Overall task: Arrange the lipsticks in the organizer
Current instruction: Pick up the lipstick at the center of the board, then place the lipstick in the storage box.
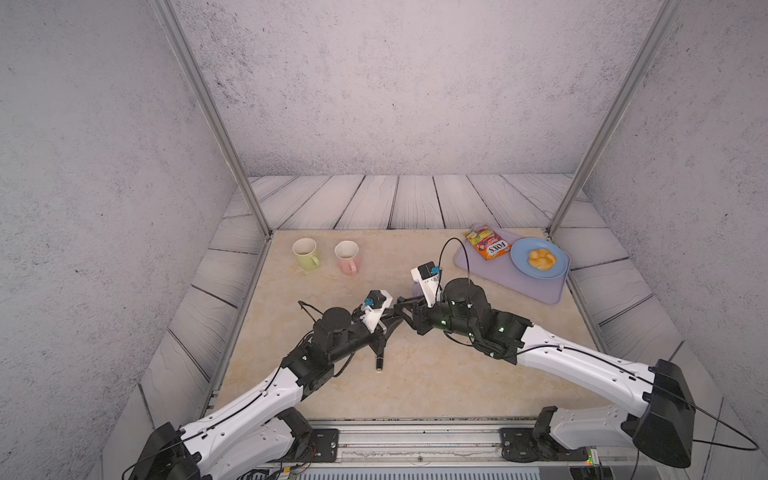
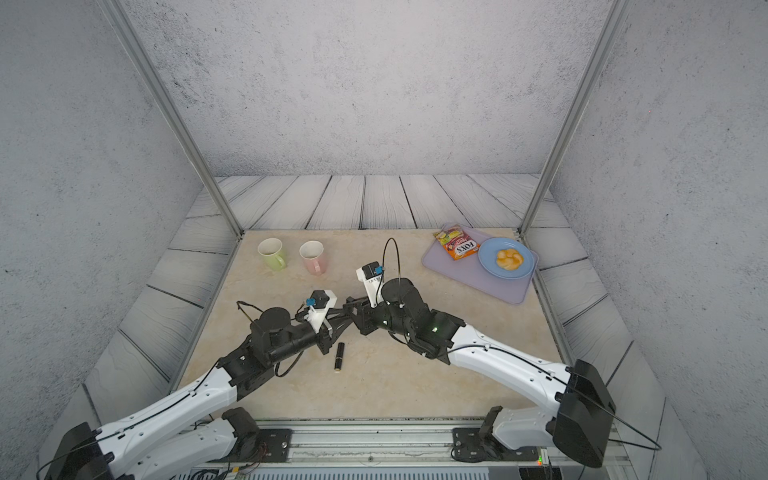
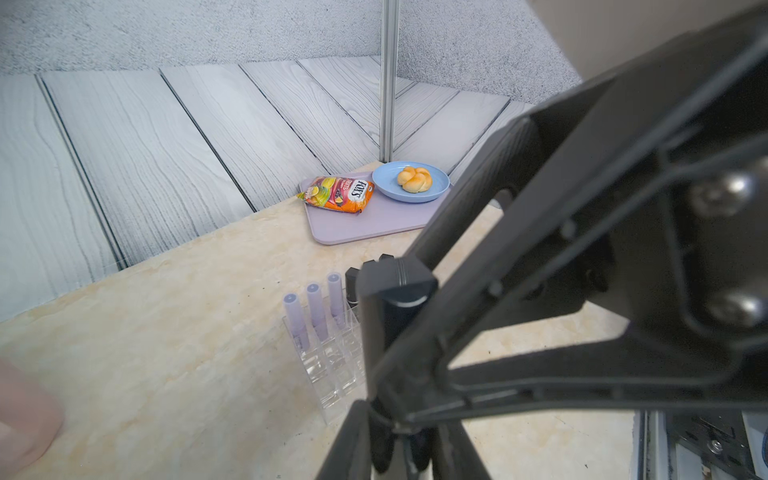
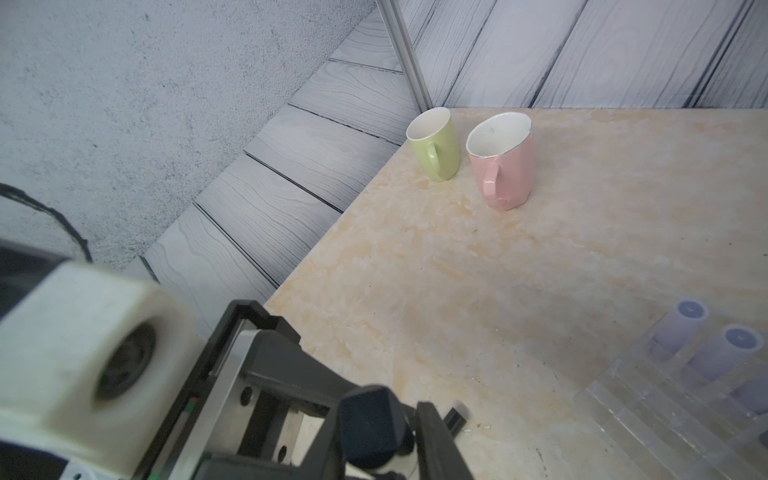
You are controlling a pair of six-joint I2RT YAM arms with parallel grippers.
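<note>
Two grippers meet tip to tip over the middle of the table (image 1: 415,386). The left gripper (image 1: 390,319) is clamped on the lower end of a black lipstick (image 3: 388,328), which it holds upright. The right gripper (image 1: 403,305) sits against that tube's cap; whether its jaws have pinched it cannot be told.

The organizer (image 3: 328,374) stands just beyond both grippers, on the side away from the arm bases. Three lilac lipsticks (image 3: 316,311) stand upright in one row of its cells. Behind them stand black tubes (image 3: 352,282), their count hidden.

One further black lipstick (image 2: 339,356) lies flat on the table just on the near side of the left gripper, untouched.

A green mug (image 1: 305,251) and a pink mug (image 1: 347,254) stand well beyond the left gripper. The lilac tray (image 1: 536,286) lies well beyond the right gripper.
</note>
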